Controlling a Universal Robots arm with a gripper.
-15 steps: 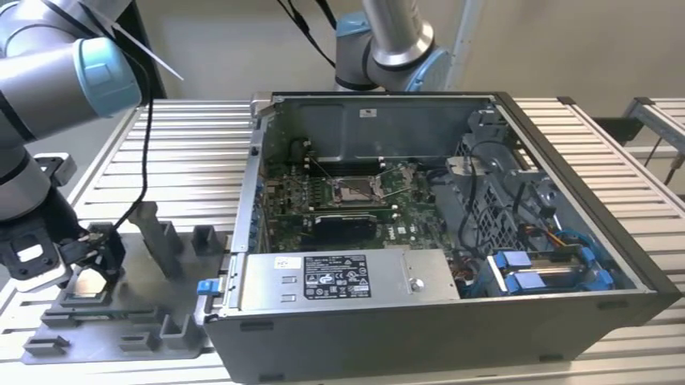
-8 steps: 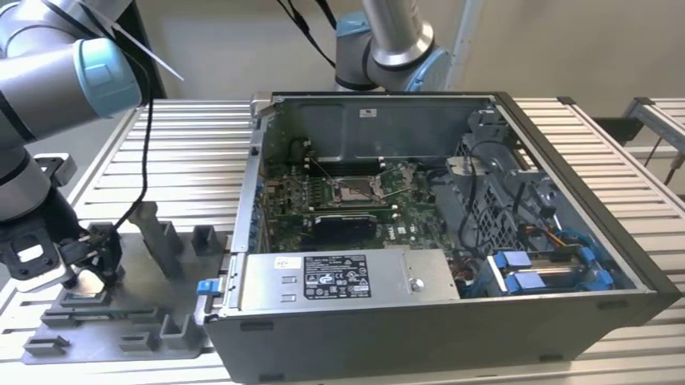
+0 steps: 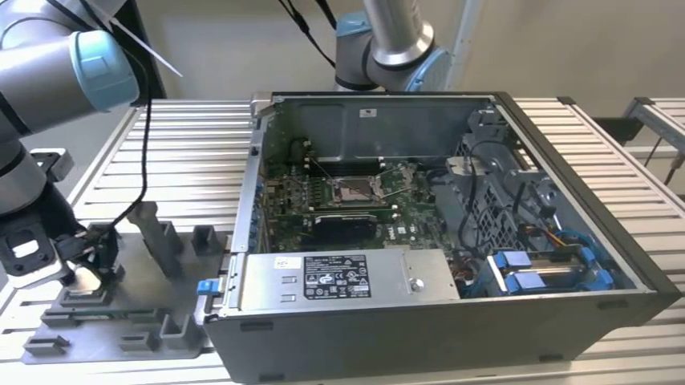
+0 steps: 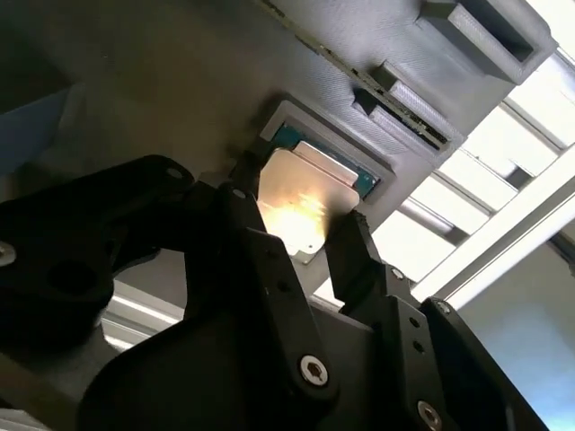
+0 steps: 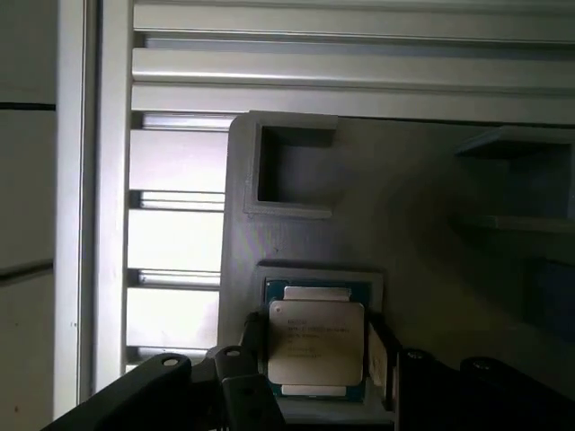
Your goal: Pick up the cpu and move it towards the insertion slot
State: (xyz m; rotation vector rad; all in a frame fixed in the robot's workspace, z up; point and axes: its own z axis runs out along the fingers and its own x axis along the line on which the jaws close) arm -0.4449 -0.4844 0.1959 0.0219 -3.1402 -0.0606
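Sitting in its pocket on the grey tray (image 5: 296, 224), the cpu (image 5: 316, 341) lies right between the two black fingers (image 4: 359, 256) of the gripper (image 4: 301, 202), which pinch its sides. The insertion slot (image 3: 354, 188) is well apart, inside the open computer case (image 3: 428, 337).

— Home, office, shop?
— None of those. A robotics lab or test workshop, by the look of it.
— Shown by what?
— By a Universal Robots arm (image 3: 54, 80) over a slatted aluminium-profile table (image 3: 192, 160). By an opened computer case (image 3: 428, 337) laid on its side, motherboard (image 3: 412, 216) and insertion slot (image 3: 354, 190) bared. By a grey fixture tray (image 3: 118, 333) beside it, against a plain beige wall (image 3: 557, 40).
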